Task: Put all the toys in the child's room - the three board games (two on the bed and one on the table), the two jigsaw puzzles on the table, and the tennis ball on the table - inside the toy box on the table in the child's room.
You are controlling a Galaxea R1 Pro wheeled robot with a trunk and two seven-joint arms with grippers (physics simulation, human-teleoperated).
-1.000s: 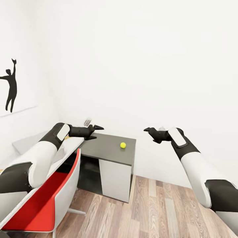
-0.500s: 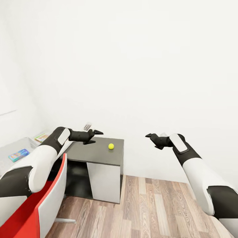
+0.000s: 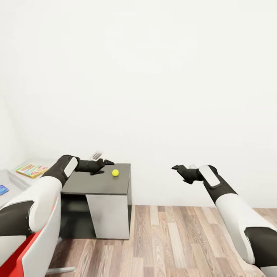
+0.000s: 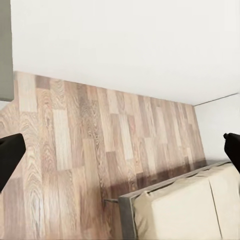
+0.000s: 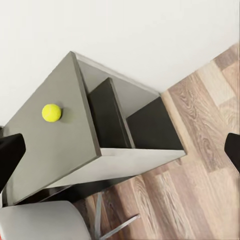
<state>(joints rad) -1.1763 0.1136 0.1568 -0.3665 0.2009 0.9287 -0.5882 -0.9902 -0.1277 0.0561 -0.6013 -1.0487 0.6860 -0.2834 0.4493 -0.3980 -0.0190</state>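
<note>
White arms [image 3: 42, 194], black joints, black grippers [image 3: 100, 167].

I saw a floor [image 3: 181, 238] of matt, grained wood planks. The table [image 3: 96, 184] end looked like smooth matt grey board. The tennis ball [image 3: 115, 172] looked dull and fuzzy. The bed [image 4: 185, 207] had a soft beige cloth mattress. The chair [image 3: 34, 250] shell looked like smooth white plastic.

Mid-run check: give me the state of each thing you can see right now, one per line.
tennis ball: resting on the grey desk end, untouched
table: standing against the wall
blue board game: lying flat at the far left
left gripper: open, empty, above the table
right gripper: open, empty, over the floor
</note>
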